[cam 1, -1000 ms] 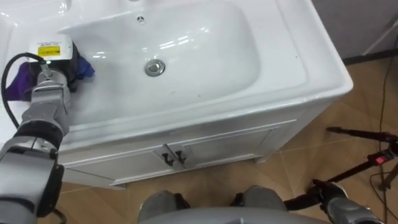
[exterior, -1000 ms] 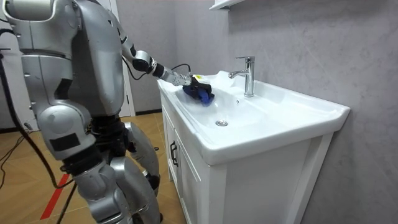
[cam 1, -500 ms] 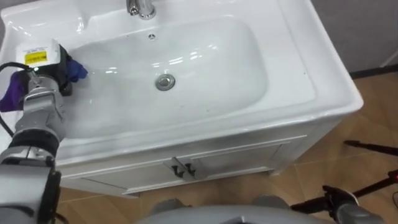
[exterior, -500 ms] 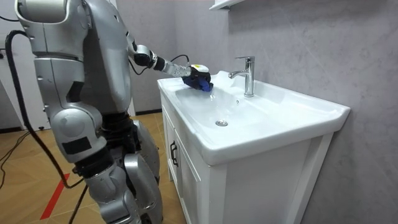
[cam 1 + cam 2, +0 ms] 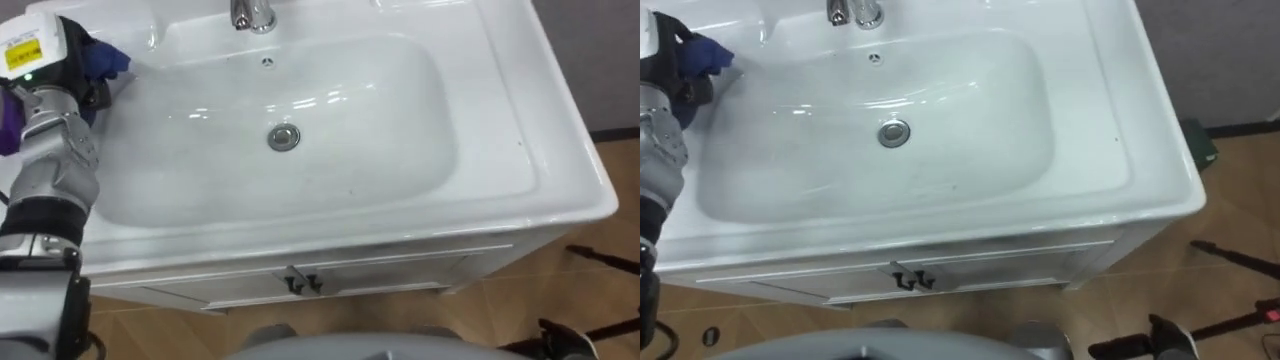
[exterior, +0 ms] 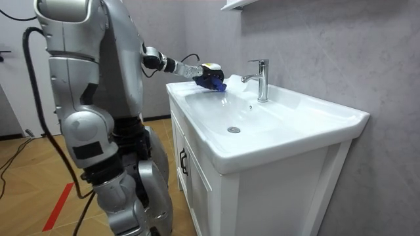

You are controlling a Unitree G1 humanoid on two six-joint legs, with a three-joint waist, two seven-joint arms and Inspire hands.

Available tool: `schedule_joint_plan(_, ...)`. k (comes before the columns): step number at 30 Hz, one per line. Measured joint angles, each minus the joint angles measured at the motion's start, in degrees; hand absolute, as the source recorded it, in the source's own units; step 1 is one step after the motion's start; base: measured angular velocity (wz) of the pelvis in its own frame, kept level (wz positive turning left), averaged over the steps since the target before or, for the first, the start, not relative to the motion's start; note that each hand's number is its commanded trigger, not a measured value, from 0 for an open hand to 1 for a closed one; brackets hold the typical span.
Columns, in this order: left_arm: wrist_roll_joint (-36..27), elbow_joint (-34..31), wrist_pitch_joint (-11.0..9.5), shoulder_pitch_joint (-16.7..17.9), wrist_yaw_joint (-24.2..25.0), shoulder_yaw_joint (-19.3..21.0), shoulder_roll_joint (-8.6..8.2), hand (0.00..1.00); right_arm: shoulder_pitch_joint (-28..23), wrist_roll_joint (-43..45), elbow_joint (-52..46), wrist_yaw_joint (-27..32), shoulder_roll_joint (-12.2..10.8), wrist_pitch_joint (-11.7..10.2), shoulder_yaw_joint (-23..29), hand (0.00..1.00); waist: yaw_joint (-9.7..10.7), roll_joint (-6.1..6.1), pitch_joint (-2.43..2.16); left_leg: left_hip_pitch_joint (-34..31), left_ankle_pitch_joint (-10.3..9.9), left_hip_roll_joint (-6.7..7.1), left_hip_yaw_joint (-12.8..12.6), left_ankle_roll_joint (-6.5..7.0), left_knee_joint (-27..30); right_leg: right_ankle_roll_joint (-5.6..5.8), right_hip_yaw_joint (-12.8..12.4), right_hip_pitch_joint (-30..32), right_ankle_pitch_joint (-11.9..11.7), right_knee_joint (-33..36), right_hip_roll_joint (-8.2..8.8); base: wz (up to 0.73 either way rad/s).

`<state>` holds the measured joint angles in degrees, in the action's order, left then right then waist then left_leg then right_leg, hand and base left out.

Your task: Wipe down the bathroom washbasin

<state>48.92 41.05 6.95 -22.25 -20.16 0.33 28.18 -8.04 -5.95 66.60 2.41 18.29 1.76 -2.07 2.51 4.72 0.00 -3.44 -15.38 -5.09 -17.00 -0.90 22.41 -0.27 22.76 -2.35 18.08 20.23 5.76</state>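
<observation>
Room view: left hand (image 6: pixel 206 71) grips cloth (image 6: pixel 215 84) at basin's (image 6: pixel 275 131) rim.

cloth (image 5: pixel 106 62) at basin (image 5: pixel 360 140) left rim, tap (image 5: pixel 252 14) behind

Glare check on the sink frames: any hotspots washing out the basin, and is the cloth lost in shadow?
Left eye view: thin white glare streaks on the back slope of the basin, above the drain, which reads clearly; the blue cloth in the left hand is dark but distinct. Right eye view: same streaks. Room view: even light, with bright highlights on the faucet.
</observation>
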Motion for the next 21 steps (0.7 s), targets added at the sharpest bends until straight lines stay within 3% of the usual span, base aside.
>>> schedule_joint_plan(5, -0.4, -0.9, 0.0, 0.2, -1.8, 0.0, -0.01, 1.0, -0.2, 0.0, -0.1, -0.1, 0.0, 0.0, 0.1, 0.0, 0.3, -0.01, -0.03, 1.9, 0.1, 0.84, 0.0, 0.1, -2.3, 0.63, -2.5, -1.4, -0.7, -2.0, -0.35, 0.0)
schedule_joint_plan(12, -6.2, -3.6, -0.4, 0.2, -3.0, 0.1, -0.01, 1.0, -0.3, 2.7, 0.5, -0.1, 0.1, -0.3, 1.2, 0.0, 0.5, 0.17, -0.14, 3.1, 0.2, 1.1, 0.9, 0.11, -3.3, 1.08, -2.6, -3.7, -2.0, -4.8, -0.91, 0.02)
schedule_joint_plan(14, -6.2, -5.1, -1.3, 0.4, -4.0, 0.1, -0.02, 1.0, -0.4, 4.1, 1.4, -0.2, 0.1, -0.5, 1.3, 0.0, 0.5, 0.22, -0.15, 4.8, 0.5, 1.83, 3.0, 0.09, -5.2, 1.09, -2.6, -4.1, -2.0, -4.3, -0.77, 0.13)
schedule_joint_plan(21, -6.1, -6.9, -2.1, 1.0, -4.7, 2.3, -0.02, 1.0, -0.2, 6.6, 2.5, -2.1, 0.0, -0.5, 2.4, 0.0, 0.1, 0.25, -0.18, 6.7, 0.9, 2.8, 3.2, 0.0, -7.3, 1.16, -3.3, -5.5, -2.0, -5.5, -0.87, -0.04)
